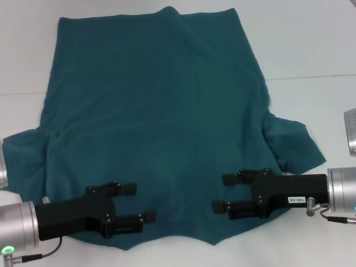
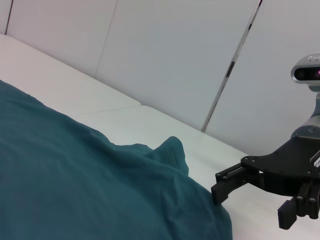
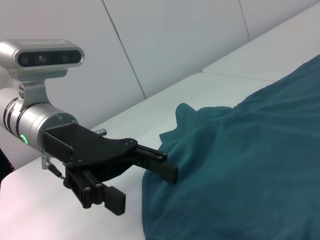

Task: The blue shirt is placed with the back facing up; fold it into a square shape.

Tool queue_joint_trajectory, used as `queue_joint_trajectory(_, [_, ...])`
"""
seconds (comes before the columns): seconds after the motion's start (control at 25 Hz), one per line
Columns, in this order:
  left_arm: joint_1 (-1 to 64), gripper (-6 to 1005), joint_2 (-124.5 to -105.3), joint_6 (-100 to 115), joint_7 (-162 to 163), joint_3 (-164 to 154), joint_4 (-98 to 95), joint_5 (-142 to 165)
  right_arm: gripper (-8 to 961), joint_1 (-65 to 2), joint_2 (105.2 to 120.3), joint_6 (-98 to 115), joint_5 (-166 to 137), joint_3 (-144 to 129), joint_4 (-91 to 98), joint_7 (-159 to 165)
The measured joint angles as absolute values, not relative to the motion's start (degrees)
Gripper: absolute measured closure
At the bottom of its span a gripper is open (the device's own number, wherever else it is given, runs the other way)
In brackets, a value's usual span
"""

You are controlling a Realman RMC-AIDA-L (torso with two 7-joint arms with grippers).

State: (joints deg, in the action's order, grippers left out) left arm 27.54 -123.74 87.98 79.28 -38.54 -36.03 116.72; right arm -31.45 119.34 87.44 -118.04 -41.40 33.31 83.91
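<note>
The blue shirt (image 1: 161, 122) lies spread flat on the white table (image 1: 311, 44) with its plain side up. Its sleeves (image 1: 295, 144) point out near me and its straight hem lies at the far end. My left gripper (image 1: 140, 202) stands open over the shirt's near left part. My right gripper (image 1: 223, 193) stands open over the near right part, facing the left one. The left wrist view shows the shirt (image 2: 75, 175) and the right gripper (image 2: 252, 202) at its edge. In the right wrist view the left gripper (image 3: 142, 187) is open beside the shirt (image 3: 240, 165).
A seam (image 1: 311, 78) runs across the table behind the shirt's middle. A silver metal part (image 1: 350, 132) shows at the right edge. Bare white table surrounds the shirt on all sides, and a white panelled wall (image 2: 175, 50) stands behind.
</note>
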Motion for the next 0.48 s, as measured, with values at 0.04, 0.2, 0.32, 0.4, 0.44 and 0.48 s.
queue_joint_trajectory(0.04, [27.6,80,-123.75,88.0,79.3,-38.6,-36.0,116.7,26,-31.5,119.34,87.4,-118.0,-41.4,33.3,83.9])
queue_joint_trajectory(0.2, [27.7,80,-123.75,88.0,79.3,-38.5,-36.0,116.7,26,-31.5,119.34,87.4,-118.0,-41.4,33.3,83.9])
queue_joint_trajectory(0.32, [27.7,80,-123.75,88.0,79.3,-38.5,-36.0,116.7,26,-31.5,119.34,87.4,-118.0,-41.4,33.3,83.9])
queue_joint_trajectory(0.4, [27.7,80,-123.75,88.0,79.3,-38.5,-36.0,116.7,26,-31.4,119.35,87.5,-118.0,-41.4,33.3,83.9])
queue_joint_trajectory(0.44, [27.6,80,-123.75,88.0,79.3,-38.5,-36.0,116.7,26,-31.4,119.34,87.5,-118.0,-41.4,33.3,83.9])
queue_joint_trajectory(0.48, [27.6,80,-123.75,88.0,79.3,-38.5,-36.0,116.7,26,-31.3,119.35,87.6,-118.0,-41.4,33.3,83.9])
